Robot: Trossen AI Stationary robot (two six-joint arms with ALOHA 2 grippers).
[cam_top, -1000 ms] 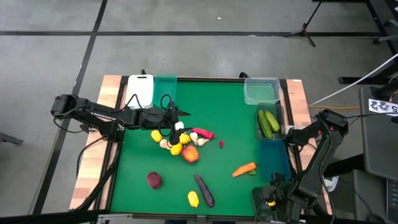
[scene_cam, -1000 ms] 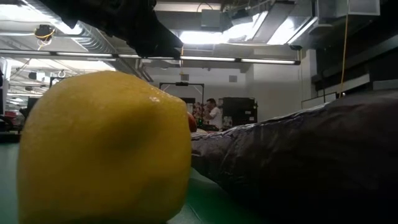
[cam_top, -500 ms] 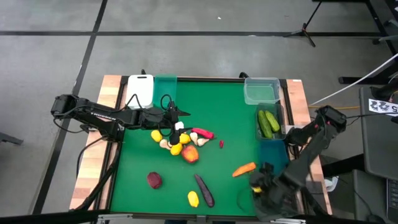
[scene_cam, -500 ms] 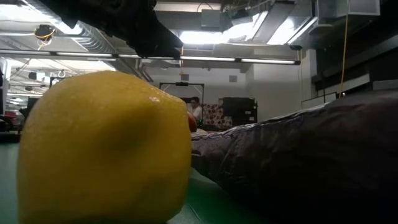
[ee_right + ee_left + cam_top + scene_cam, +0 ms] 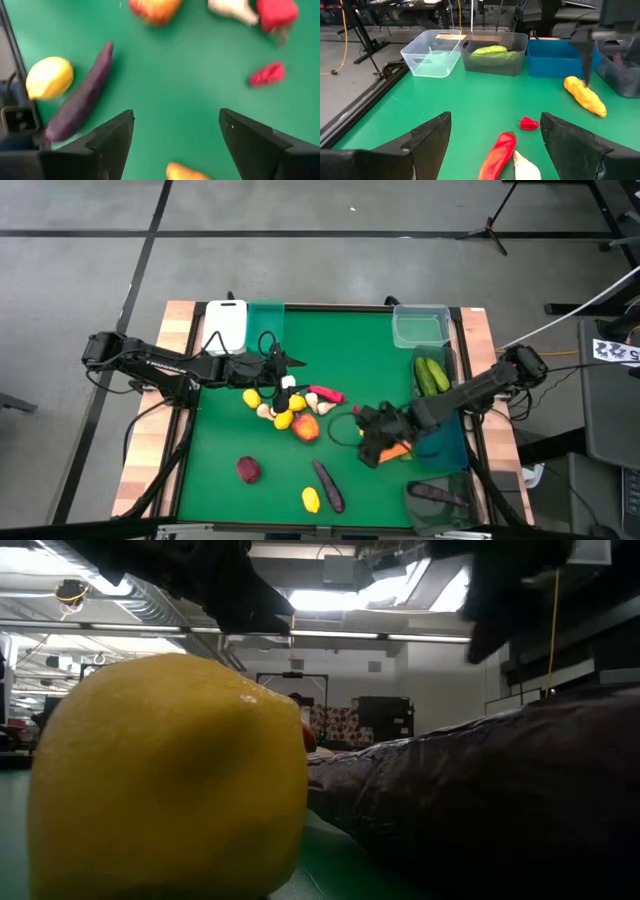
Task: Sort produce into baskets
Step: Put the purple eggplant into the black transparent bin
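Green mat (image 5: 350, 370) framed by wood edging, grey floor around. Baskets (image 5: 420, 327) lined along right edge; produce (image 5: 290, 408) clustered mid-mat. Right gripper (image 5: 372, 442) held wide, empty, above carrot (image 5: 400, 450). Left gripper (image 5: 285, 370) spread wide beside cluster.

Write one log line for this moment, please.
left gripper: open, over produce pile | right gripper: open, empty, above carrot | cucumbers: in grey bin | eggplant: on mat
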